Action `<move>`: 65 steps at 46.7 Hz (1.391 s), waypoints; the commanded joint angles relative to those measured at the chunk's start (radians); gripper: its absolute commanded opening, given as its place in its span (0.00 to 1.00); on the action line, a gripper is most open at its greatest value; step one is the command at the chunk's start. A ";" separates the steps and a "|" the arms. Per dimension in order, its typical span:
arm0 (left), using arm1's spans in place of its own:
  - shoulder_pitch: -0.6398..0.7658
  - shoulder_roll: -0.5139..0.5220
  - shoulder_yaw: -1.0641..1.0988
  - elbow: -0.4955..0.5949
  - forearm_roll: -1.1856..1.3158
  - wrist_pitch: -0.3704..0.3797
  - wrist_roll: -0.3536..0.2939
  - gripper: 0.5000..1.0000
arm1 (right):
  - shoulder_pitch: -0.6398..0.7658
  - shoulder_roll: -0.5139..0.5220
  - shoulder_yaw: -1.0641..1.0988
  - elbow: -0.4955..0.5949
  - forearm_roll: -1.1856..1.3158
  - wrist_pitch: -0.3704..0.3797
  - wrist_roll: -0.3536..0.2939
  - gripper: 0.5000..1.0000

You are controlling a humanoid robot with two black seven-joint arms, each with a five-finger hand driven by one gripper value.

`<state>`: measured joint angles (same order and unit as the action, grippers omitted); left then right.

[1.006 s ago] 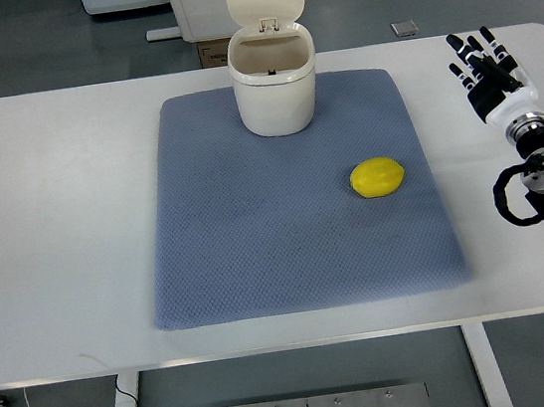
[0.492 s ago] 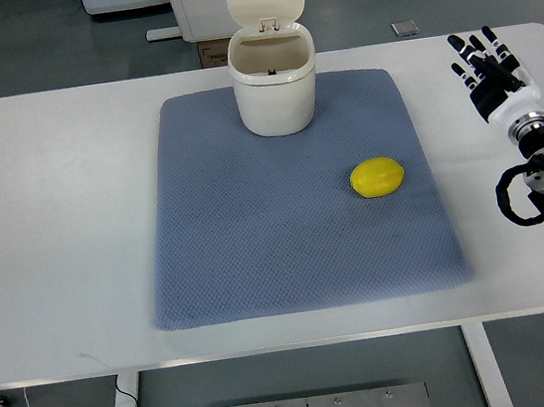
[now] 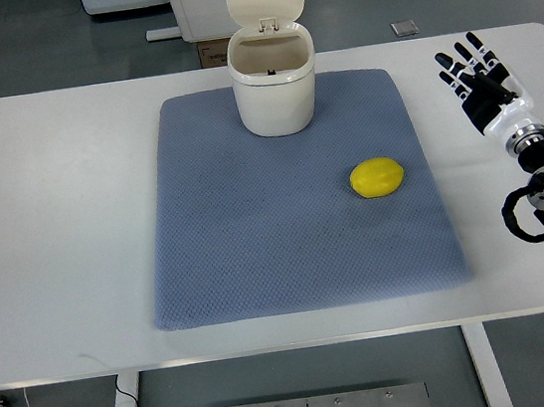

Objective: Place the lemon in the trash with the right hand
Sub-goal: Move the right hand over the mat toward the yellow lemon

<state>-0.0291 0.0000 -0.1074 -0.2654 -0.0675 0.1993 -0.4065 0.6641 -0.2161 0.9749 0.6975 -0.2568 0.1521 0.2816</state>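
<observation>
Resting on the right half of the blue-grey quilted mat [image 3: 256,236], the oval yellow lemon [image 3: 377,177] is lying free, untouched. Off to its right, the robot's black-and-white right hand [image 3: 478,84] is hovering over the white table [image 3: 60,191] with fingers spread, holding nothing. A good reach would be crossing left, lowering over the lemon, and wrapping it snugly. Farther back, the cream plastic trash bin [image 3: 276,88] is standing with lid raised.

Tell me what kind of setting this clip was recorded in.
Probably a robotics lab or test bench: a white table on a grey floor holds only a blue mat, a small open-lidded bin and a lemon, staged before the right hand.
</observation>
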 commanded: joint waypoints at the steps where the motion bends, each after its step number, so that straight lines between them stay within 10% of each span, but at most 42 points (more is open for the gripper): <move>1: 0.000 0.000 0.000 0.000 0.000 -0.001 0.000 1.00 | 0.002 -0.009 -0.047 0.000 -0.019 0.000 0.019 1.00; 36: 0.000 0.000 0.000 0.000 0.000 0.000 0.000 1.00 | 0.008 -0.057 -0.183 0.053 -0.329 0.095 0.071 1.00; 65: 0.000 0.000 0.000 0.000 0.000 0.000 0.000 1.00 | 0.009 -0.094 -0.363 0.034 -0.464 0.107 0.252 0.99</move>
<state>-0.0291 0.0000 -0.1073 -0.2654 -0.0675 0.1990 -0.4065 0.6736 -0.3030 0.6243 0.7340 -0.7209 0.2594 0.5217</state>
